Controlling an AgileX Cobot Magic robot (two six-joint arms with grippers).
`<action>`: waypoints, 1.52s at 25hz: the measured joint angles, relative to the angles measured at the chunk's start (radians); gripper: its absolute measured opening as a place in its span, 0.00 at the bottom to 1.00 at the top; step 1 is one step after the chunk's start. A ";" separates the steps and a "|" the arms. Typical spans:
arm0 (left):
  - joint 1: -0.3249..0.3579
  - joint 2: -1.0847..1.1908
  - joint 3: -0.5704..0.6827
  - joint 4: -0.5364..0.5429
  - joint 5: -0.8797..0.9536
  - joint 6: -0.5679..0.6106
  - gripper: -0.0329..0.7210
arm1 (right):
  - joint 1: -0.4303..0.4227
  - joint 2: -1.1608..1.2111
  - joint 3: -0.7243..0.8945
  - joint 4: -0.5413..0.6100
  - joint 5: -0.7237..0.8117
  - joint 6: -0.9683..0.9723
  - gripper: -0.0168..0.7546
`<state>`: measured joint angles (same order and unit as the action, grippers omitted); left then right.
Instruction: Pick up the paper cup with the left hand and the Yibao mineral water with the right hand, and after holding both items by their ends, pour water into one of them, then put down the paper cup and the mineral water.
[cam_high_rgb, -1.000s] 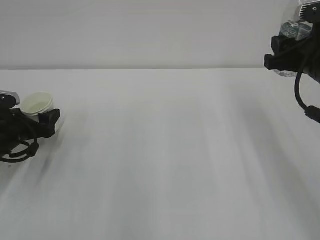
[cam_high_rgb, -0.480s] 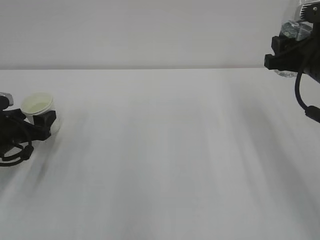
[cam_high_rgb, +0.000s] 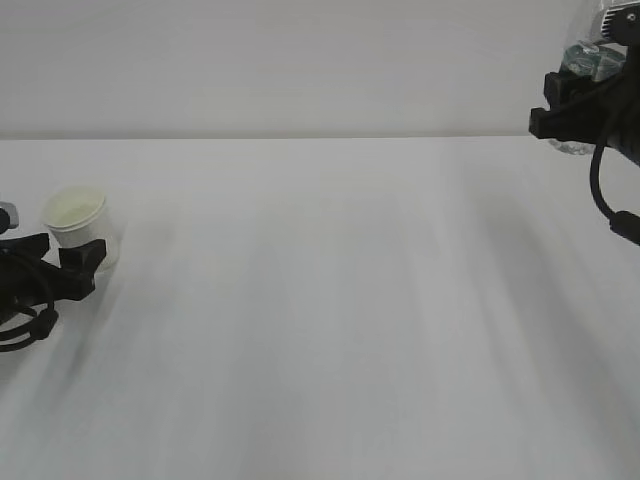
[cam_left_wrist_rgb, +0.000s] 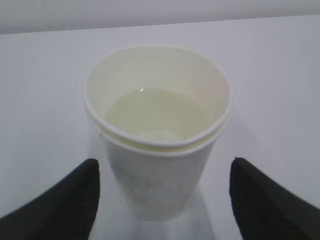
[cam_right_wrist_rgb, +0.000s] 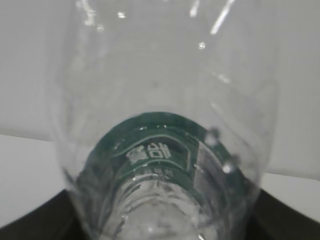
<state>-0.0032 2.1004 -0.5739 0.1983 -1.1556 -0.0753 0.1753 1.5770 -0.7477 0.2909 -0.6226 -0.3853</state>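
Small white tapered paper cup (cam_left_wrist_rgb: 157, 135) holding water, upright on white table (cam_high_rgb: 330, 300), between wide-open, non-touching fingers of left hand (cam_left_wrist_rgb: 162, 197); clear ribbed green-labelled Yibao mineral water (cam_right_wrist_rgb: 165, 150) clamped aloft in right hand (cam_high_rgb: 578, 105)

The left hand (cam_high_rgb: 40, 275) sits low at the far left, its gripper (cam_left_wrist_rgb: 162, 192) spread wide, fingers (cam_left_wrist_rgb: 65, 200) apart. The right hand (cam_high_rgb: 590, 100) hangs high at the right edge, its gripper clamped.

Upright paper cup (cam_left_wrist_rgb: 157, 135) (water inside)
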 joint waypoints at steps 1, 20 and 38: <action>0.000 -0.005 0.010 -0.003 0.000 0.000 0.81 | 0.000 0.000 0.000 0.000 0.000 0.000 0.60; 0.000 -0.101 0.093 -0.023 0.000 0.000 0.81 | 0.000 0.000 0.000 0.004 0.001 0.000 0.60; 0.000 -0.136 0.104 -0.033 0.000 0.000 0.80 | 0.000 0.000 0.000 0.004 0.014 0.000 0.60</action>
<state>-0.0032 1.9647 -0.4702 0.1652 -1.1556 -0.0753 0.1753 1.5770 -0.7477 0.2952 -0.6088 -0.3853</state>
